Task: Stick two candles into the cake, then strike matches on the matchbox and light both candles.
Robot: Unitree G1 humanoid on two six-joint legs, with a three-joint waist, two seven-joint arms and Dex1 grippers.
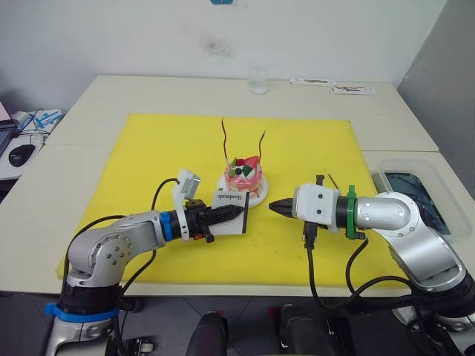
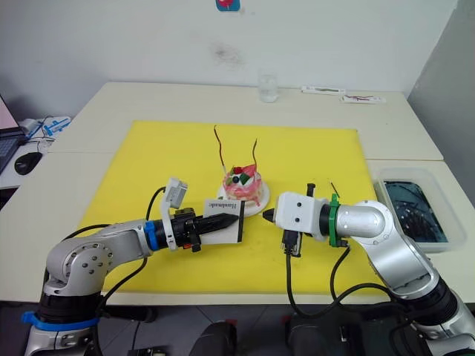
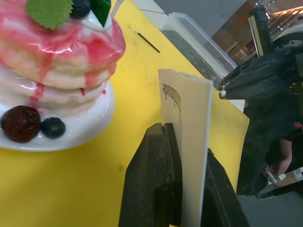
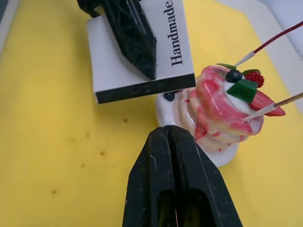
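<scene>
The pink cake (image 1: 243, 178) stands on its white plate on the yellow mat (image 1: 148, 163). Two thin wavy candles (image 1: 225, 141) (image 1: 261, 148) are stuck upright in it. Just in front of the cake, my left gripper (image 1: 236, 213) is shut on the white matchbox (image 1: 228, 200), held on edge with its black striking edge (image 4: 142, 90) toward the right gripper. My right gripper (image 1: 273, 208) is shut, its tip a few centimetres to the right of the box. A tiny pale tip (image 3: 221, 93) shows at its point, seemingly a match. Another match (image 1: 333, 180) lies on the mat behind the right wrist.
A clear plastic tub (image 1: 415, 194) sits at the table's right edge. At the back are a glass (image 1: 257, 80) and flat packets (image 1: 353, 90). A computer mouse (image 1: 21, 154) lies on the far left.
</scene>
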